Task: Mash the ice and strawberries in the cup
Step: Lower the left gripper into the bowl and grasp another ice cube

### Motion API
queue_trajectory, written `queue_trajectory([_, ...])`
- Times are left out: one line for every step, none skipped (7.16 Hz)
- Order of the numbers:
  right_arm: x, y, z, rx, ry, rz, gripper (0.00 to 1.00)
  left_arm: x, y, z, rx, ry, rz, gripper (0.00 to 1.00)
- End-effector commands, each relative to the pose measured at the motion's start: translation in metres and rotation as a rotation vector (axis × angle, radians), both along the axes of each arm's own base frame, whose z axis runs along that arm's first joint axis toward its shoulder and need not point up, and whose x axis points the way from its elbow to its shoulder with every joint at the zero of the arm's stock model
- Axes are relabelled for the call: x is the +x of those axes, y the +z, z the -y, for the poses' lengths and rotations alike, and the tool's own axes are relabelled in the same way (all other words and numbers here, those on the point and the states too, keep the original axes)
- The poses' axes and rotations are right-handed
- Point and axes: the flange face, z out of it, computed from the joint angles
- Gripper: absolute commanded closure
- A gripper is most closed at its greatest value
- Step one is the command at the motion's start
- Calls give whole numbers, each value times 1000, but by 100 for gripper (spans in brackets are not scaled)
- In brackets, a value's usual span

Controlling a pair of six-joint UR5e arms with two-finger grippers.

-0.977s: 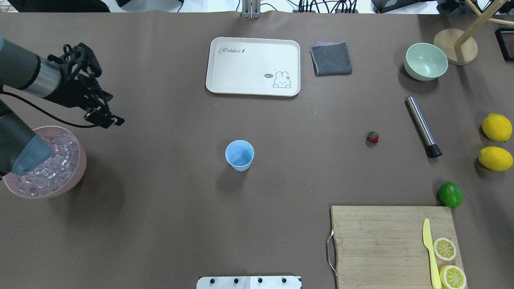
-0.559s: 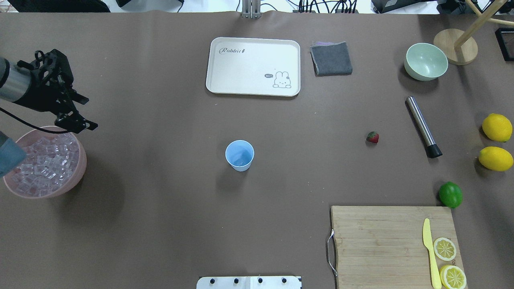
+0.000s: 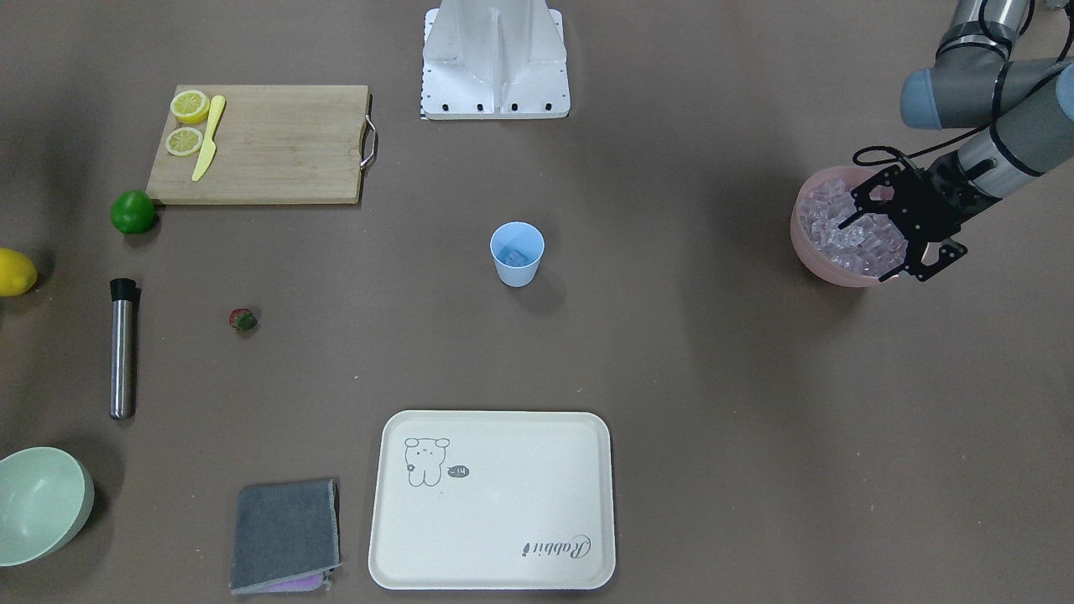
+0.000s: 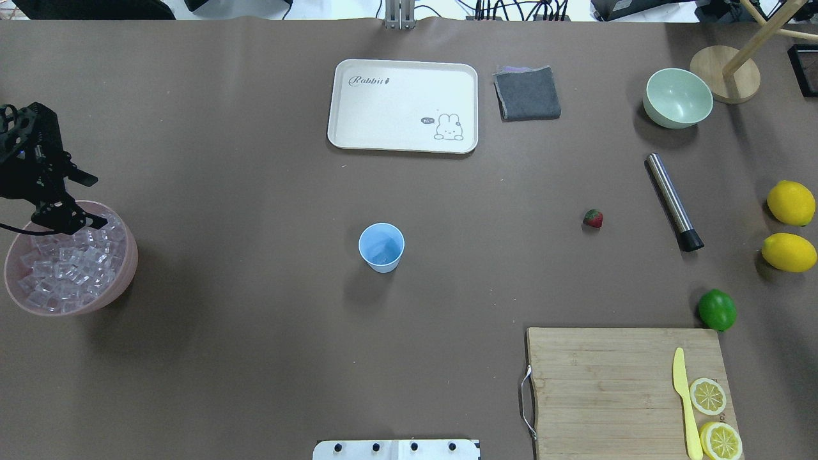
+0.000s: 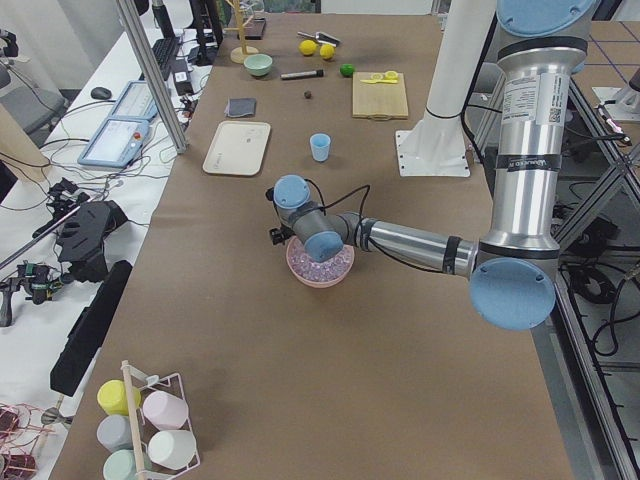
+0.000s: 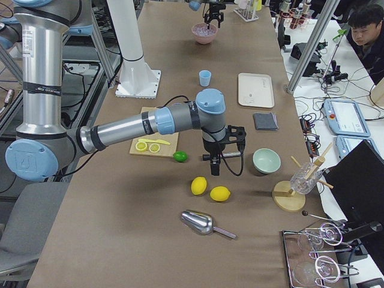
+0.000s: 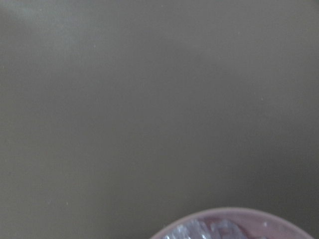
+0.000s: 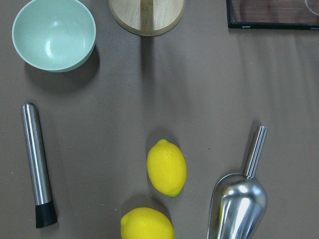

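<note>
A cream tray [image 4: 396, 108] printed with a rabbit lies on the brown table [image 4: 255, 351], a folded grey cloth [image 4: 527, 93] just beside it. A pale green bowl [image 4: 677, 98] stands near a round wooden stand [image 4: 712, 80]. A steel rod [image 4: 672, 200] with a black tip lies near two lemons [image 4: 791, 202] and a metal scoop [image 8: 239, 204]. A lime [image 4: 716, 309] sits at the corner of a wooden cutting board [image 4: 607, 390] carrying a yellow knife [image 4: 684, 402] and two lemon slices [image 4: 708, 396].

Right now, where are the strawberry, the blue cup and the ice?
strawberry [image 4: 593, 218]: overhead view, its red body.
blue cup [image 3: 516, 270]: front-facing view, its outer wall.
ice [image 4: 64, 275]: overhead view, middle of the cube pile.
</note>
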Motion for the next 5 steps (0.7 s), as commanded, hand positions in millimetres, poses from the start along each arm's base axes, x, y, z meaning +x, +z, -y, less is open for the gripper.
queue_trajectory([1,1,0,0,3,-10,0,-1,9,-8,-3,9,9,6])
queue_trajectory([1,4,-2,-7,3,-11,0,1,8,-9,-1,13,8,6])
queue_trajectory([2,6,-3,-9,5,-17,0,9,9,-12,-1,29,10,6])
queue_trajectory([2,7,-3,-10,6,-21,0,12,9,-12,-3,35,10,6])
queue_trajectory([2,10,-5,-18,6,-22,0,16,11,-15,-6,41,14,6])
